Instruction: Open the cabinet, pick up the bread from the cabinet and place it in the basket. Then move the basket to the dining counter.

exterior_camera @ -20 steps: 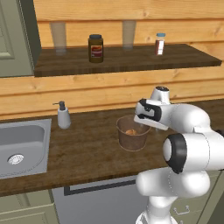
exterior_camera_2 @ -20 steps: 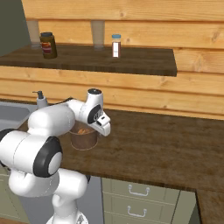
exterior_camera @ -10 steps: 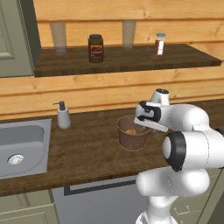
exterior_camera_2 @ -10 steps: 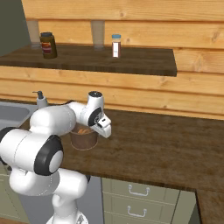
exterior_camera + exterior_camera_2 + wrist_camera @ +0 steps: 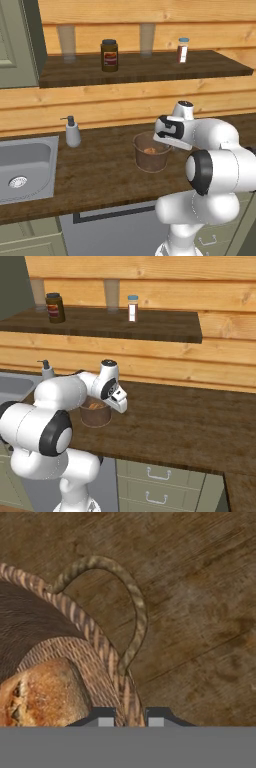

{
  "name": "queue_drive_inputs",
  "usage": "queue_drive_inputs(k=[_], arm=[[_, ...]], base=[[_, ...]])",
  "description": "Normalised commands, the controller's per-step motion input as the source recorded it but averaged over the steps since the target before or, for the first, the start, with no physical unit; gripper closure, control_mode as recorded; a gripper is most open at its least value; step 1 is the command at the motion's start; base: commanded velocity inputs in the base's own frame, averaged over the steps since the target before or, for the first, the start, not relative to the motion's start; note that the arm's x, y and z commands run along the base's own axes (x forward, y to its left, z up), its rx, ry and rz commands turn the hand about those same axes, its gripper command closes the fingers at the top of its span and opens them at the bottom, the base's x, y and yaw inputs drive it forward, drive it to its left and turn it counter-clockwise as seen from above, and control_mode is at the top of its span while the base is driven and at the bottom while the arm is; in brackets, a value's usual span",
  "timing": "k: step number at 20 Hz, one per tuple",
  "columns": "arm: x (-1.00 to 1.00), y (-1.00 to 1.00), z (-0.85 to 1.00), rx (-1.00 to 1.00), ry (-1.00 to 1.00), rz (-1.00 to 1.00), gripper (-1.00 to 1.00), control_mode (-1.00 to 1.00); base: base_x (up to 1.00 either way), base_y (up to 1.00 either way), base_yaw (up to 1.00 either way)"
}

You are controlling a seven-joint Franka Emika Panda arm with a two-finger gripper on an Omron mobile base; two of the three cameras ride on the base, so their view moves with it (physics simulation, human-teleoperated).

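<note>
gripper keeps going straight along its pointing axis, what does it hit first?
Probably the basket rim: in the hand view the gripper straddles the woven wall, one fingertip inside by the bread, one outside. Below that, the worktop. Depth is unclear.

Basket (image 5: 90,643): woven wicker, rough, with a twisted rope loop (image 5: 131,597). Bread (image 5: 40,692): matt, crusty. Worktop (image 5: 200,612): dark grained wood.

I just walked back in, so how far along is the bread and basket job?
Done: the cabinet stands open, and the bread lies inside the basket on the worktop. In hand: the end effector straddles the basket's rim, one fingertip inside, one outside; whether it grips yet is unclear. Left: carrying the basket to the dining counter.
</note>
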Motion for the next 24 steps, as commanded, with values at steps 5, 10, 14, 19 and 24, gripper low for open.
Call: queue_drive_inputs(k=[5, 10, 14, 19, 24], arm=[[-0.22, -0.01, 0.21, 0.01, -0.01, -0.02, 1.0, -1.0], [-0.46, -0.13, 0.65, 0.07, 0.0, -0.03, 1.0, -1.0], [-0.24, -0.23, 0.77, 0.13, 0.0, -0.08, 1.0, -1.0], [-0.59, -0.13, 0.57, 0.1, 0.0, -0.1, 1.0, -1.0], [-0.24, -0.12, 0.69, 0.03, 0.0, -0.09, 1.0, -1.0]], base=[[0.0, 0.0, 0.0], [0.0, 0.0, 0.0], [0.0, 0.0, 0.0], [0.0, 0.0, 0.0], [0.0, 0.0, 0.0]])
